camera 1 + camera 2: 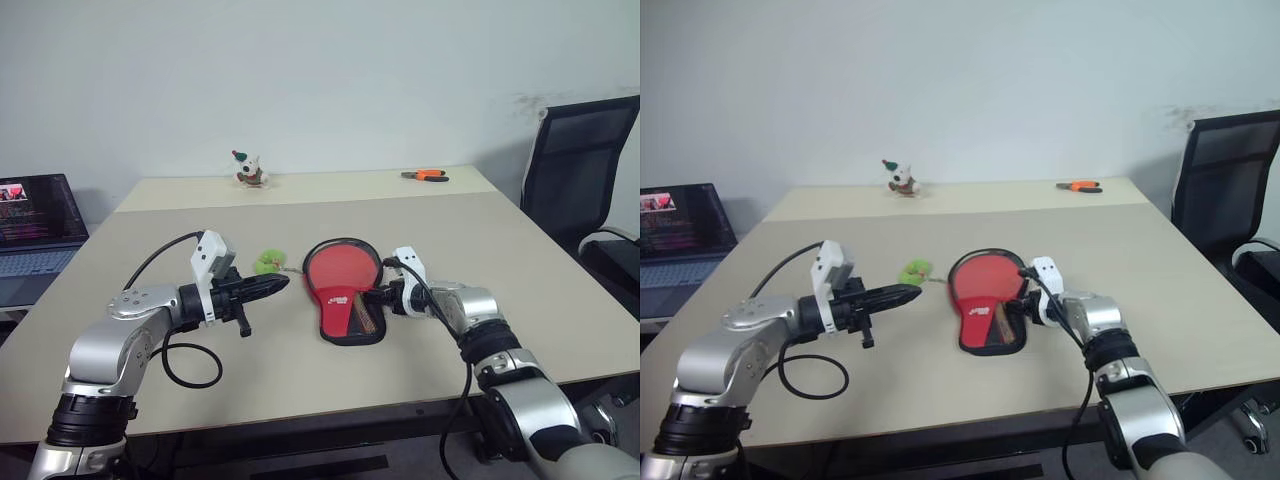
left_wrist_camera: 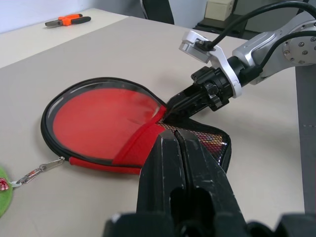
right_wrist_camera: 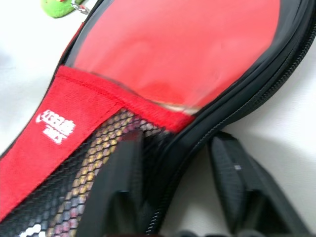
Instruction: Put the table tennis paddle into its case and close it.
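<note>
Two grippers work over a beige table (image 1: 500,260). The case (image 1: 345,290) lies flat near the table's middle, its zipper rim closed, with the table tennis paddle (image 1: 338,268) lying inside it; the red rubber face shows, and a red band with a white logo and black mesh covers the neck and handle end. The right gripper (image 2: 174,107) sits at the case's right edge near the neck. Its two fingers straddle the black zipper rim, one finger (image 3: 116,187) over the mesh lining and the other outside on the table, partly open; whether they pinch the rim cannot be told. The left gripper (image 1: 275,286) hovers left of the case, fingers fully together, holding nothing. A green charm (image 1: 267,262) lies just beside the case's left edge, joined by a small clasp.
</note>
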Available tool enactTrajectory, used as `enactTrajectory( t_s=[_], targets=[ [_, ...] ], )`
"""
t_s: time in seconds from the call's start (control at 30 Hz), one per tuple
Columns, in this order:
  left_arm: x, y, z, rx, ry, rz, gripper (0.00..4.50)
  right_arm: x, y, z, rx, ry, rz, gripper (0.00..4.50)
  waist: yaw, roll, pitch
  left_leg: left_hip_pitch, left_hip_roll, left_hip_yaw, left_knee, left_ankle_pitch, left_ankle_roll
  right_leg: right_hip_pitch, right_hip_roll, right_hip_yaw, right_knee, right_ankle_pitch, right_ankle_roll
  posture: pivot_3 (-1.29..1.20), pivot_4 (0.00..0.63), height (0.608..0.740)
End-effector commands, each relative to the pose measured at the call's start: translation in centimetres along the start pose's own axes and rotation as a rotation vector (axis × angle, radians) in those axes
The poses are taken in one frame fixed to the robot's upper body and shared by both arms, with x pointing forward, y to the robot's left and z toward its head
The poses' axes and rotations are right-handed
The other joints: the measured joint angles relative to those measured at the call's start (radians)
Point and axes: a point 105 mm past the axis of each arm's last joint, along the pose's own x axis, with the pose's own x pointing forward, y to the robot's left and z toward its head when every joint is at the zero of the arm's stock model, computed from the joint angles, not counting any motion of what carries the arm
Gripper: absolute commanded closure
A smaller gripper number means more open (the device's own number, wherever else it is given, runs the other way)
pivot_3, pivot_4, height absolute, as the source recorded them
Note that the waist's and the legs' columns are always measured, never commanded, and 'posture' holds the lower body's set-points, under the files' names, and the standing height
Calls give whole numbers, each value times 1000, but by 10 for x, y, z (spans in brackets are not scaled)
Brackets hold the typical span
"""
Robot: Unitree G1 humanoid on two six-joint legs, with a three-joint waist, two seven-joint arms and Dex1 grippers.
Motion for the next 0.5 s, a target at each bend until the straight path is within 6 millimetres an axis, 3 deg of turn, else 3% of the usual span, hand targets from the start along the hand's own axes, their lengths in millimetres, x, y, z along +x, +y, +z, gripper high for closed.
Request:
enactTrajectory(
  t_s=[0.03, 0.17, 0.27, 0.37, 0.5],
  targets=[
    [-5, -2, 7, 41, -3, -15, 4500, 10, 18, -8, 37, 41, 66, 3641, -1, 0, 0, 0, 0, 0, 0, 0, 0, 0, 0, 0, 0, 0, 0, 0, 150, 740],
    [-11, -11, -1, 23, 39, -74, 4500, 4, 36, -7, 89, 56, 158, 4485, -5, 0, 0, 2, 0, 1, -3, 0, 0, -1, 1, 1, 0, 0, 0, 0, 150, 740],
    [-15, -24, -7, 4, 70, -142, 4500, -5, 56, -11, 126, 79, 250, 4485, -3, 0, 0, 0, 2, 1, -8, 0, 0, -4, 0, 1, 0, -2, -3, 0, 150, 740],
    [-18, -31, -11, -3, 92, -177, 4500, -12, 68, -16, 132, 91, 284, 4485, 0, 0, 0, -13, 4, 0, -10, 0, 0, -18, 0, 0, 1, 0, -7, 0, 150, 740],
    [-21, -44, -17, -27, 118, -229, 4500, -19, 85, -24, 140, 105, 320, 4485, 0, 0, 0, -14, 6, 0, -13, -2, -4, -20, 0, 0, 0, -3, -11, 0, 150, 740]
  ],
)
